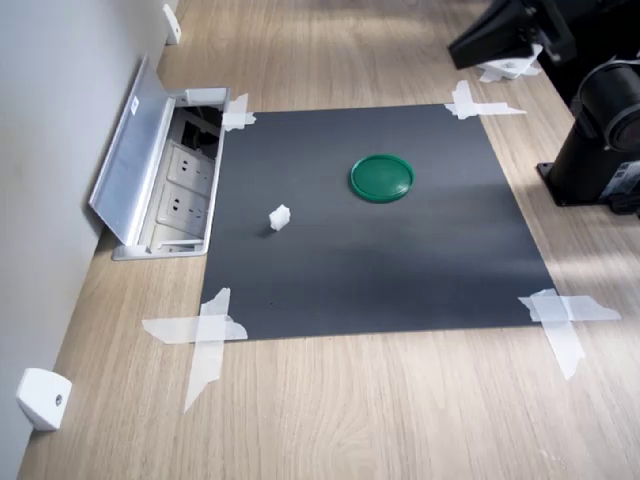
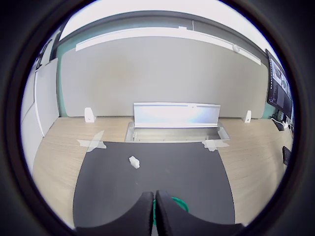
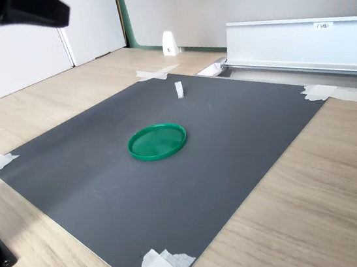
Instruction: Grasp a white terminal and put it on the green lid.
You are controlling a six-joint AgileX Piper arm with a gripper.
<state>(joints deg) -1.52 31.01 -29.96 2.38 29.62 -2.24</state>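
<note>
We judge nothing done yet: our gripper (image 2: 154, 209) hangs empty, jaws pressed together, while the white terminal (image 1: 279, 216) sits on the black mat (image 1: 400, 270) toward its socket-box edge, well apart from the green lid (image 1: 381, 177).

Soft daylight is glaring off the mat (image 1: 400, 270); the wrist view is bending, vignetting black at its edges.
</note>
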